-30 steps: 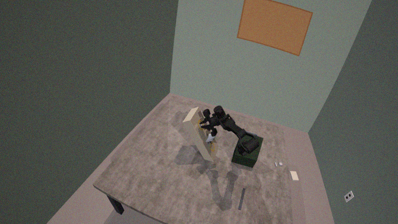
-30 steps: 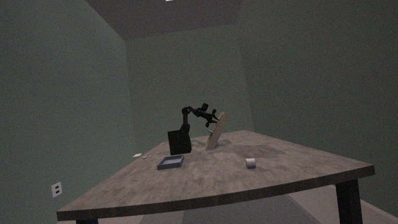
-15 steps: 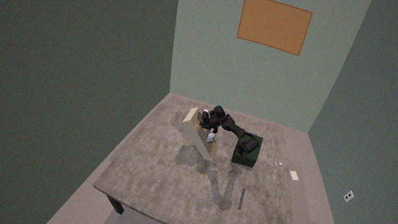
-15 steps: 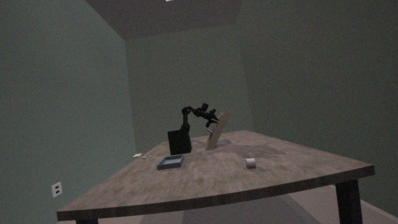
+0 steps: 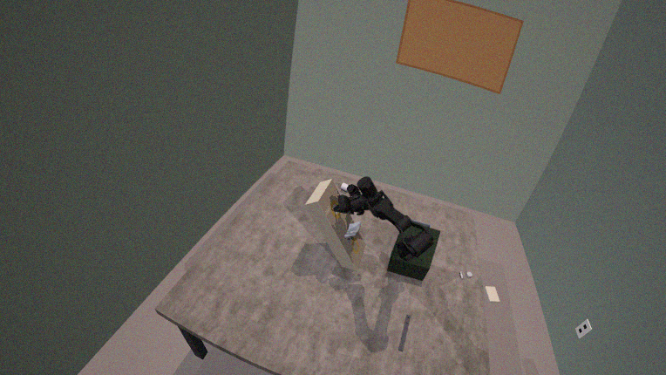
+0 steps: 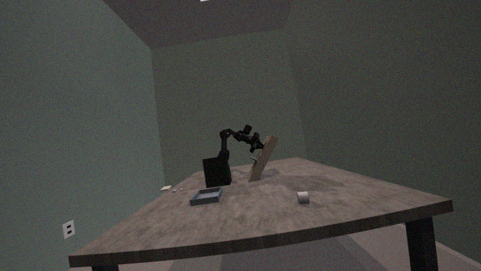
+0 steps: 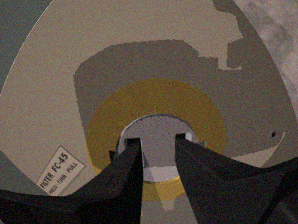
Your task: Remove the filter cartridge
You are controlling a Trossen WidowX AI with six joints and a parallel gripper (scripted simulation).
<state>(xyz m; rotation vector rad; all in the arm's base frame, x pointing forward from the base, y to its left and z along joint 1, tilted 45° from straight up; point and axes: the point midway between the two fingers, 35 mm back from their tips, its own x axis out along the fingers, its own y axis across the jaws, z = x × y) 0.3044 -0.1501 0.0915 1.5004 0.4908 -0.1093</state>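
Observation:
The round pale grey filter cartridge (image 7: 159,127) sits within the yellow ring (image 7: 160,92) on the tilted service panel (image 5: 329,233) (image 6: 265,158) (image 7: 40,95). Small dark marks show at its left and right edges in the wrist view. My gripper (image 5: 336,207) (image 6: 262,146) (image 7: 156,145) is at the panel's upper part, its two fingertips at the slots in the cartridge face, shut on the cartridge's middle part between them. The fingers hide the lower sides of the face; whether it is flush is hard to tell. The blue-grey tray (image 6: 205,201) stands on the table, holding nothing visible.
A grey lever-like part (image 5: 353,230) (image 6: 254,159) sticks out of the panel below the gripper. A white cylinder (image 5: 344,187) (image 6: 303,197) lies on the table. A dark flat bar (image 5: 404,332) lies on the table. The arm stands on a dark block (image 5: 407,269) (image 6: 216,173).

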